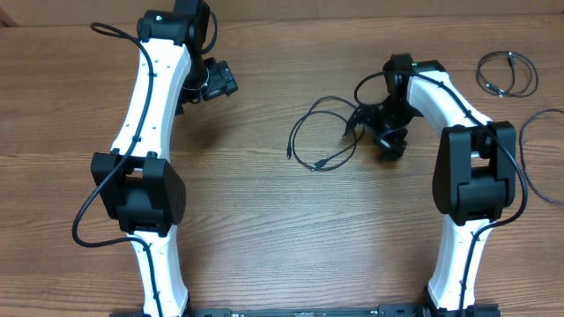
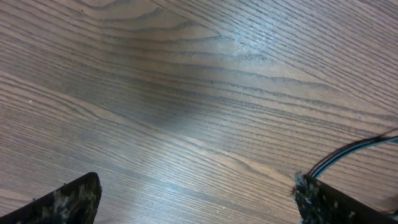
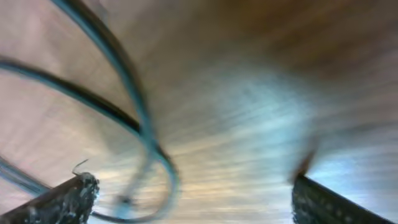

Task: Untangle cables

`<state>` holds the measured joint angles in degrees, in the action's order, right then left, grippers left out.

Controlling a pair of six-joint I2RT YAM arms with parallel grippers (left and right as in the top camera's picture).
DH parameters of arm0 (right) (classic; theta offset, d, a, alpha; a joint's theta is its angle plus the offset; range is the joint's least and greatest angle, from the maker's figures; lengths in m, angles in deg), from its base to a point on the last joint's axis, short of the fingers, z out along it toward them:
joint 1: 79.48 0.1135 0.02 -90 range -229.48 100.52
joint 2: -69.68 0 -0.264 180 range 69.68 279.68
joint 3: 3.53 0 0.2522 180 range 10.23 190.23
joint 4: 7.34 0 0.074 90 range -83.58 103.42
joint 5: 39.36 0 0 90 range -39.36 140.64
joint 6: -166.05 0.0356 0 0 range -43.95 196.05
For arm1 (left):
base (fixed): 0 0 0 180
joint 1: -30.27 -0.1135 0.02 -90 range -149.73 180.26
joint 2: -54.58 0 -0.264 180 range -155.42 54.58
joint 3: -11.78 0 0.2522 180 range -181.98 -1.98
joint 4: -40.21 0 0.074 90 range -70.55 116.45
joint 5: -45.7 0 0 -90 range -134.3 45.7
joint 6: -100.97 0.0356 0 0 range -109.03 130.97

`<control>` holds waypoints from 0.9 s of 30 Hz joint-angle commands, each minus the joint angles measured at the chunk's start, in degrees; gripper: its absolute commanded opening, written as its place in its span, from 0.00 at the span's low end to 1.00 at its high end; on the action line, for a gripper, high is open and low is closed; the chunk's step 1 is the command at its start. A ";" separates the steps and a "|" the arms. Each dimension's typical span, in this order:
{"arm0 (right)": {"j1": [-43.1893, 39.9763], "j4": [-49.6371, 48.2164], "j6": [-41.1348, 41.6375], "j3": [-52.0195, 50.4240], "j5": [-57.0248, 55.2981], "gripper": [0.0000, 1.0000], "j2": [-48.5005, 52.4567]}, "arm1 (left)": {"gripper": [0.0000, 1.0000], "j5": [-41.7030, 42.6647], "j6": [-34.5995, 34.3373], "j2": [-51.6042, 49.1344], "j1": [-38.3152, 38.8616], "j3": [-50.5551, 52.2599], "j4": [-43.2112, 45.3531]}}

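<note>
Hovering over the table (image 1: 264, 229), the left fingers (image 2: 62, 199) are standing wide apart, grasping nothing. A looped cable (image 1: 319, 165) is lying mid-table, just left of the right fingers (image 3: 62, 202), which are also gaping, released. A coiled cable (image 1: 482, 79) and an edge cable (image 1: 522, 136) are lying far right.

The table (image 1: 264, 238) is finished in brown wood grain with darker streaks. The cables (image 1: 322, 164) lying on the table are black. The left arm (image 1: 154, 97) and right arm (image 1: 454, 101) are clad in white, with black joints.
</note>
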<state>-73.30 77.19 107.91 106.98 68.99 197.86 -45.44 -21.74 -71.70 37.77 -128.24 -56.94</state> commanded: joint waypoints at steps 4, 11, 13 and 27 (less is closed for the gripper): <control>0.61 0.50 -15.37 9.55 -15.26 1.00 1.14 | 1.00 -0.50 -0.74 0.61 0.17 -0.52 -0.15; 1.66 -13.88 -35.45 10.08 -15.32 1.00 1.90 | 1.00 -0.50 -0.74 0.61 0.17 -0.52 -0.15; 2.40 -15.65 -37.94 10.08 -15.30 1.00 2.93 | 1.00 -0.50 -0.74 0.61 0.17 -0.52 -0.15; 10.78 -17.42 -47.36 10.03 -22.86 0.87 9.64 | 1.00 -0.50 -0.74 0.61 0.17 -0.52 -0.15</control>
<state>-63.07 59.90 62.22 117.01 50.59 203.82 -45.44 -21.76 -71.70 37.77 -128.24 -56.94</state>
